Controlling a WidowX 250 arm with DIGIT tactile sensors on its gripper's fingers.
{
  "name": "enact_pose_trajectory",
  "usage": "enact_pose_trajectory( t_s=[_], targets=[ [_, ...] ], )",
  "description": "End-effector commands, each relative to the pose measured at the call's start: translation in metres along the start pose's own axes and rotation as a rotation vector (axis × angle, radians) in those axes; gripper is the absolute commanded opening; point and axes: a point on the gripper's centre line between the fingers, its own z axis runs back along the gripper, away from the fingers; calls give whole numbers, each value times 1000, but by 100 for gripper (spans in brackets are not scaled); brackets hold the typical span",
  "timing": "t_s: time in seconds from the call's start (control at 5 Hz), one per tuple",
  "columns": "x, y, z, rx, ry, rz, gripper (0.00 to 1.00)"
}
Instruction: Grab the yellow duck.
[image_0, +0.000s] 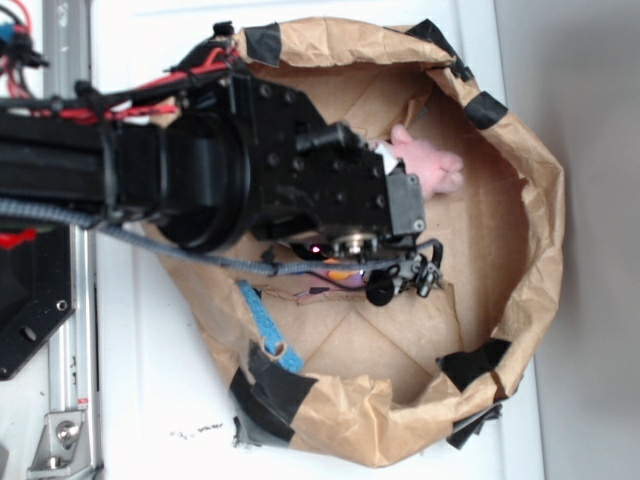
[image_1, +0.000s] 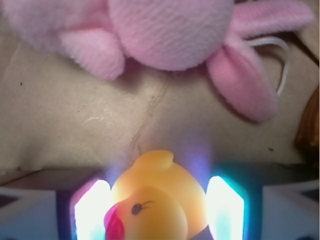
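Between the parted fingers (image_1: 92, 210) of the gripper (image_1: 159, 212), the small glossy yellow duck (image_1: 157, 197) is sitting centred; closing squarely should be avoiding slip.

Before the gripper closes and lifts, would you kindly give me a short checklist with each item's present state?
1. Yellow duck sits between the fingers: ok.
2. Duck roughly centred in the gap: ok.
3. Fingers touching the duck: cannot tell, glare hides the edges.
4. Pink bunny lies apart from the duck, outside the gripper: ok.
5. Brown paper bag wall away from the arm: ok.
6. Duck visible in the exterior view: partly, the arm hides the rest.
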Motion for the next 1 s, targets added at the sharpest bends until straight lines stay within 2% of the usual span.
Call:
enact_pose_trajectory(
  t_s=[0.0, 0.2, 0.4, 0.8],
  targets=[
    [2, -8, 102, 77, -143, -529, 0],
    [2, -1, 151, 64, -63, -660, 0],
    [10, 5, 171, -31, -62, -710, 0],
    [27, -4, 156, -62, -57, -670, 0]
  ],
)
